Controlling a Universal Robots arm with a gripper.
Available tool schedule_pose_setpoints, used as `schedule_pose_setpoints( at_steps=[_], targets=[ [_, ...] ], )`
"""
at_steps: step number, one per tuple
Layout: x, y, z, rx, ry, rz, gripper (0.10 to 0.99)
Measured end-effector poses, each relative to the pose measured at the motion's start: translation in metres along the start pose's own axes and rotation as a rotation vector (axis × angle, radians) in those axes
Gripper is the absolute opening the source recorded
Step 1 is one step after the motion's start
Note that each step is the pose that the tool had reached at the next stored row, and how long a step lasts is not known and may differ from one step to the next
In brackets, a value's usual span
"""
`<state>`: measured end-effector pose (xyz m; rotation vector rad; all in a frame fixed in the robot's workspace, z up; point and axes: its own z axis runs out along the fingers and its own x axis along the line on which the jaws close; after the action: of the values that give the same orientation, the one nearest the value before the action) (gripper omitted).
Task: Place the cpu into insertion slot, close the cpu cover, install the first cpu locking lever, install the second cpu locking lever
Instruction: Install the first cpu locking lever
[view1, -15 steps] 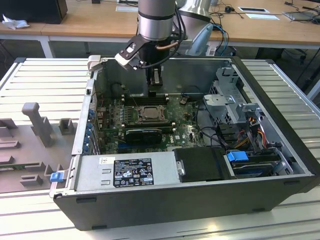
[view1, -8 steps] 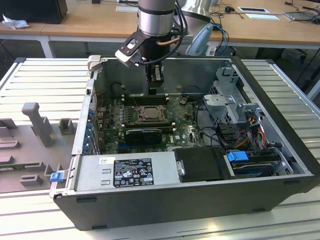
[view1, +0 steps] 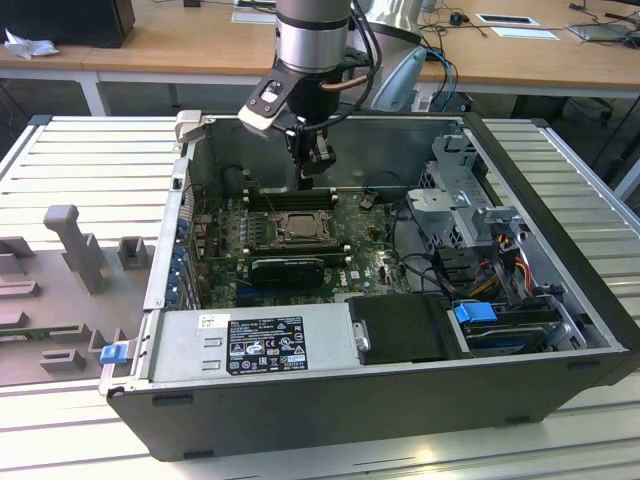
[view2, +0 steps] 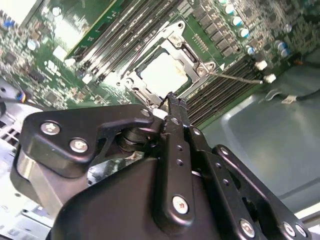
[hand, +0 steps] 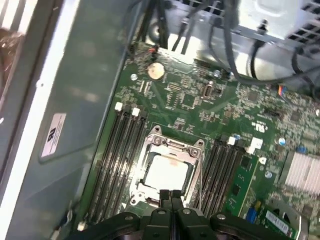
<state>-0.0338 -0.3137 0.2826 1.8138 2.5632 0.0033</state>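
Note:
The cpu (hand: 166, 172) lies flat in the insertion slot on the green board, its pale silver face showing (view2: 162, 72). The cpu cover (hand: 176, 145) is down around it as a silver frame, hiding the slot's contacts. A thin wire locking lever (view2: 237, 77) sticks out sideways from one corner of the socket. My gripper (hand: 170, 194) hangs just above one edge of the socket, shut with nothing between its fingers. In the exterior view it (view1: 318, 176) hovers over the far side of the socket (view1: 291, 228).
Long black memory slots (hand: 117, 160) flank the socket on both sides. A black card (view1: 288, 268) lies in front of it. The case walls (view1: 560, 200), the drive cage with cables (view1: 470, 205) and the power supply (view1: 250, 345) hem in the board.

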Motion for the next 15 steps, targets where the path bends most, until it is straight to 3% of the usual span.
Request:
schedule_pose_setpoints(
  at_steps=[15],
  targets=[
    [0.0004, -0.0014, 0.0004, 0.000, 0.0006, -0.281, 0.106]
  ],
)
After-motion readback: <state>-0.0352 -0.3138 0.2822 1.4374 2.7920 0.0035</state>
